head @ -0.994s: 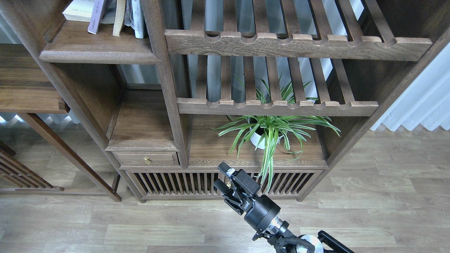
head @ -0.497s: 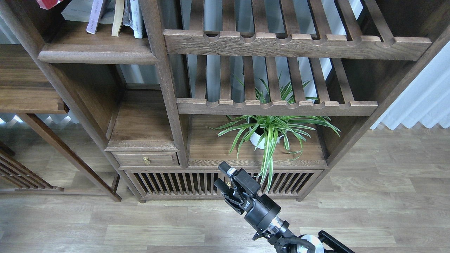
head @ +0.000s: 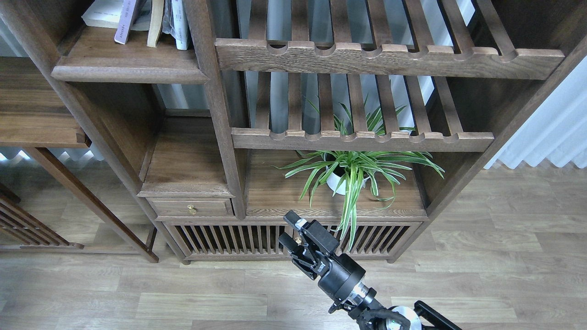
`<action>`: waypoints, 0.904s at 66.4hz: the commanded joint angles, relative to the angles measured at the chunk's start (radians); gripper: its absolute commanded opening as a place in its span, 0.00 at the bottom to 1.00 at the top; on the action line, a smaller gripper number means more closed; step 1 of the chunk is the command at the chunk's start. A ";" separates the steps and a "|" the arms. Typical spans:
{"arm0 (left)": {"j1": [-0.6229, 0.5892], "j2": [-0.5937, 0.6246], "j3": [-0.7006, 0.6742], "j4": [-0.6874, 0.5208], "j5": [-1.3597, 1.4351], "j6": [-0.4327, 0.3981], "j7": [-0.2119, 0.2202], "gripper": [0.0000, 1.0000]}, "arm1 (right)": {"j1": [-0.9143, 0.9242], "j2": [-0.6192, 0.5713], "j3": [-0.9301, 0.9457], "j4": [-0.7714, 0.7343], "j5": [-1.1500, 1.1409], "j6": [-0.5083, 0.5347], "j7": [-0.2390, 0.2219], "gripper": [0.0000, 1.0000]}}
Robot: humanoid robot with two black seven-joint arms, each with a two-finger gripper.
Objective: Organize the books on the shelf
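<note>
The shelf (head: 128, 68), a solid dark-brown board with a rounded front edge, sits at the top left. Books stand on it, cut off by the frame's top edge. A pale lavender book (head: 126, 20) leans to the right. Beside it stands a yellowish book (head: 156, 23), then a white wrapped one (head: 180, 25). Behind them a pale book (head: 103, 13) lies flat. My right gripper (head: 290, 229) hangs low at the centre, far below the shelf, in front of the cabinet's slatted base. It is open and holds nothing. My left gripper is out of view.
Two slatted racks with scalloped front rails (head: 390, 59) (head: 362, 140) fill the upper right. A potted spider plant (head: 351, 174) stands on the lower board just behind my gripper. A small drawer with a brass knob (head: 191, 210) is at the lower left. Wood floor (head: 183, 298) lies below.
A red thing showed at the top left corner half a second ago and is out of view now. The books and my right gripper have not moved.
</note>
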 commanded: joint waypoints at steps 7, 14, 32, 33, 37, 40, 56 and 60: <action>-0.043 -0.110 0.006 0.134 0.111 0.000 -0.142 0.01 | -0.003 0.001 0.000 0.001 0.001 0.000 0.000 0.99; -0.043 -0.142 0.014 0.162 0.121 0.000 -0.153 0.01 | -0.003 0.001 0.000 0.003 0.001 0.000 0.000 0.99; -0.050 -0.186 0.072 0.229 0.153 0.000 -0.258 0.01 | -0.007 0.001 -0.001 0.004 0.000 0.000 0.000 0.99; -0.053 -0.188 0.075 0.231 0.156 0.000 -0.264 0.01 | -0.007 0.001 -0.001 0.004 0.001 0.000 0.000 0.99; -0.070 -0.199 0.101 0.246 0.167 0.000 -0.299 0.01 | -0.009 0.001 -0.001 0.004 0.000 0.000 0.000 0.99; -0.079 -0.208 0.120 0.258 0.167 0.000 -0.319 0.01 | -0.009 0.003 -0.001 0.004 0.000 0.000 0.000 0.99; -0.128 -0.265 0.218 0.357 0.190 0.000 -0.452 0.01 | -0.014 0.004 -0.018 0.006 0.000 0.000 0.000 0.99; -0.123 -0.278 0.219 0.367 0.190 0.000 -0.463 0.01 | -0.012 0.004 -0.017 0.007 0.000 0.000 0.001 0.99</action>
